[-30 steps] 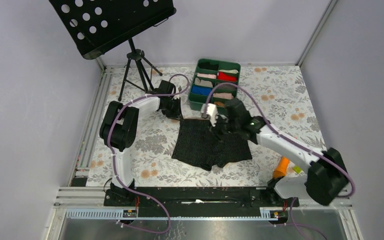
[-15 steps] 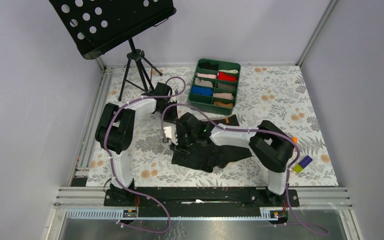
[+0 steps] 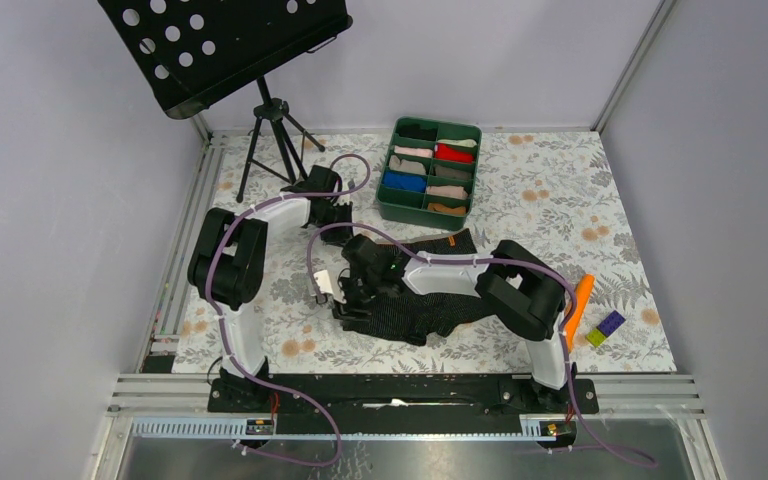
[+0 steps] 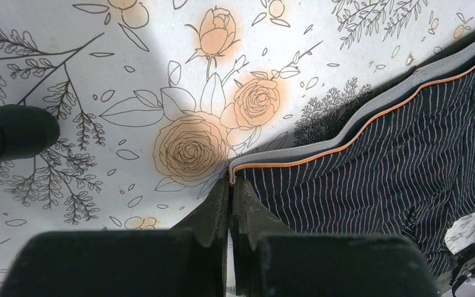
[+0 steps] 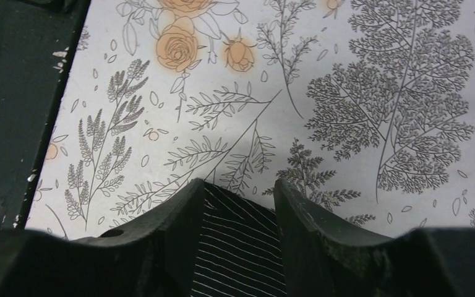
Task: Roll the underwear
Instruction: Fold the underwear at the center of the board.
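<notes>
The underwear (image 3: 440,300) lies crumpled at mid table, black with fine stripes, partly folded over itself. In the left wrist view its grey waistband with an orange line (image 4: 359,127) runs from the fingertips to the upper right. My left gripper (image 3: 328,212) (image 4: 231,180) is shut on the waistband's corner. My right gripper (image 3: 344,297) (image 5: 240,189) is at the garment's left edge, its jaws a little apart with striped fabric (image 5: 241,247) filling the gap between them.
A green divided tray (image 3: 388,203) with small cloth rolls stands behind the underwear. A black music stand's tripod (image 3: 272,135) is at the back left, one foot (image 4: 13,131) close to my left gripper. An orange object (image 3: 578,298) and small bricks (image 3: 605,325) lie at the right.
My right arm swung from the garment's upper right across to its left edge. The underwear is about as wide as before. My left gripper shifted slightly to the front and left.
</notes>
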